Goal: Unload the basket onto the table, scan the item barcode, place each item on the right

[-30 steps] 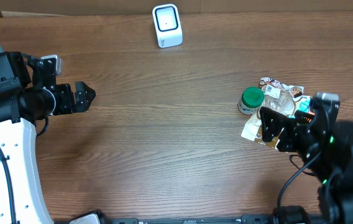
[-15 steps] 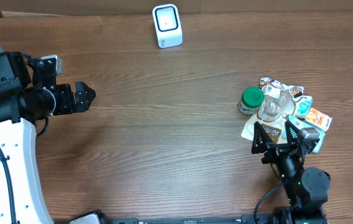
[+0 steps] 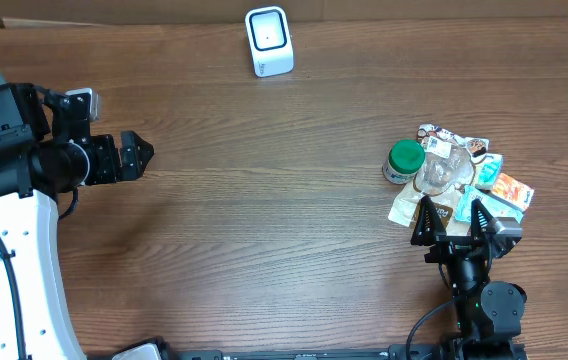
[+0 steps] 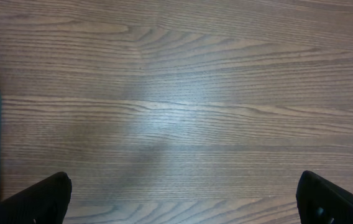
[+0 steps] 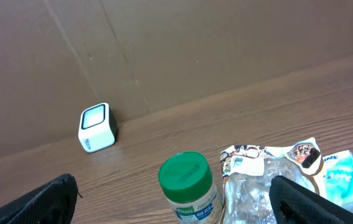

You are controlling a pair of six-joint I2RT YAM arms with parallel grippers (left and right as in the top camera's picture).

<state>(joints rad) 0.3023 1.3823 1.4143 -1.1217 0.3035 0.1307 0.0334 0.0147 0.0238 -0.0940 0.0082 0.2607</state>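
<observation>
1. Your right gripper (image 3: 450,206) has its jaws spread as wide as they go, with nothing between them. It sits at the near edge of the pile of items (image 3: 454,170) with its fingers pointing into it, so a short reach should bring a product between the jaws.
2. Directly ahead in the wrist view, the green-lidded jar (image 5: 186,180) stands upright. A crumpled clear container (image 5: 257,186) touches it on the right, with a teal tissue pack (image 5: 344,177) beyond that. A printed pouch (image 5: 270,154) lies flat behind them. No barcode is readable from here, so you cannot tell which face will need turning.
3. The jar looks like the easiest pick: it is rigid, standing, and on the pile's open side.
4. The scanner (image 3: 268,41) rests at the far edge of the table (image 3: 284,200), close to the cardboard wall (image 5: 164,56) and well apart from the pile. Its window is tilted up toward the table, so the item will have to be carried over to it.
5. Your left gripper (image 3: 132,157) is also wide open and empty. It is parked over wood at the far left, out of that route.
</observation>
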